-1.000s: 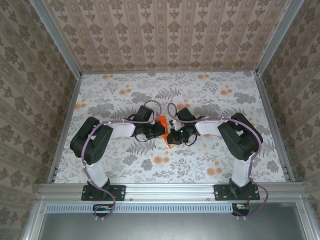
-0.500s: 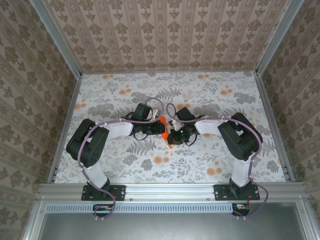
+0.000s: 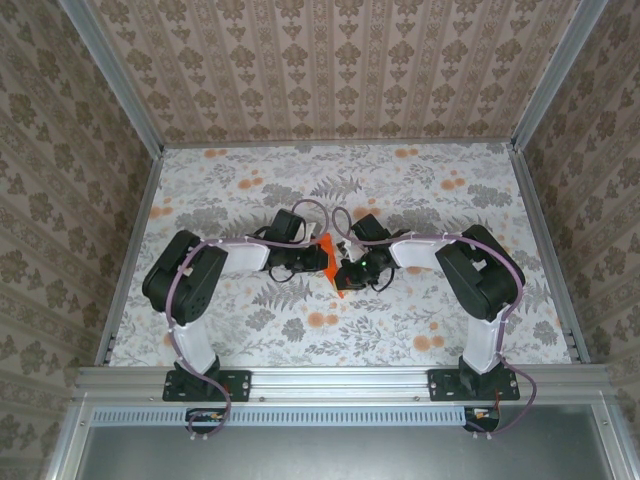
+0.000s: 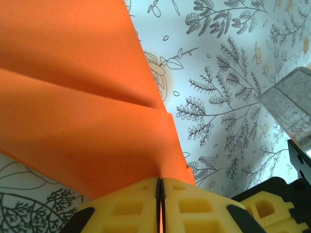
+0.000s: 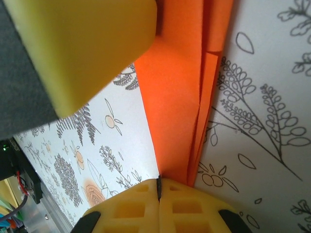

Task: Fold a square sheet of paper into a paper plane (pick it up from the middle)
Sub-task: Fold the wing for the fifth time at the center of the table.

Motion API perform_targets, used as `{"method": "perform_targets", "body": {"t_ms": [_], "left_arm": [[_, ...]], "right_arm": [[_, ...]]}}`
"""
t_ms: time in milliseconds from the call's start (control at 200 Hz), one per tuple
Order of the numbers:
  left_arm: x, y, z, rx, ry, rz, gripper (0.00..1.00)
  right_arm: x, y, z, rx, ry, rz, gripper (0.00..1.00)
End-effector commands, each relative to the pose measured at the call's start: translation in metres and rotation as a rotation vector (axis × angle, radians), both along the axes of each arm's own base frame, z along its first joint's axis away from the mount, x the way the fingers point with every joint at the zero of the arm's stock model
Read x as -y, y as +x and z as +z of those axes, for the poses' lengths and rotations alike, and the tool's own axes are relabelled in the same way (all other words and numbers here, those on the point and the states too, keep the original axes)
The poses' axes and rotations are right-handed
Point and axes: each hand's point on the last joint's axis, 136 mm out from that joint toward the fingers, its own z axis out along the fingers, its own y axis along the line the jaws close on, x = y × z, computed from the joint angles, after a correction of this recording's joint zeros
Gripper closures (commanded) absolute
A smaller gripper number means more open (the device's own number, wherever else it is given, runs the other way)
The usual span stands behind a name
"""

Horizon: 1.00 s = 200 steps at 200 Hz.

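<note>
Square sheet of paper [image 3: 326,246], vivid orange and already creased into overlapping flaps, sits at the centre of the top view between the two arms, over the flowered table [image 3: 430,190]. The left gripper [image 4: 159,188] presses down on it at the bottom centre of its wrist view, with the flaps fanning to the upper left. The right gripper [image 5: 159,187] pinches a narrow folded strip. Pressing and gripping from opposite sides probably steadies the layers so a crease can be worked without them springing apart.
</note>
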Motion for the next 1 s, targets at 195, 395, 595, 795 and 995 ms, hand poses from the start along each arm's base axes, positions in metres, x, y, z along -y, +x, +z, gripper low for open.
{"method": "perform_targets", "body": {"t_ms": [195, 395, 595, 795, 995], "left_arm": [[-0.012, 0.011, -0.029, -0.009, 0.070, 0.015, 0.90], [-0.023, 0.019, -0.031, -0.009, 0.104, 0.031, 0.90], [-0.037, 0.040, -0.026, 0.000, 0.112, 0.063, 0.91], [-0.056, 0.067, -0.025, 0.004, 0.087, 0.116, 0.91], [-0.072, 0.087, -0.028, -0.008, 0.079, 0.161, 0.90]], "right_arm": [[0.026, -0.037, -0.029, -0.141, -0.124, 0.032, 1.00], [0.036, -0.049, -0.036, -0.179, -0.160, 0.038, 1.00], [0.044, -0.059, -0.042, -0.209, -0.178, 0.034, 1.00], [0.046, -0.063, -0.044, -0.222, -0.180, 0.036, 1.00], [0.047, -0.065, -0.044, -0.223, -0.179, 0.036, 1.00]]}}
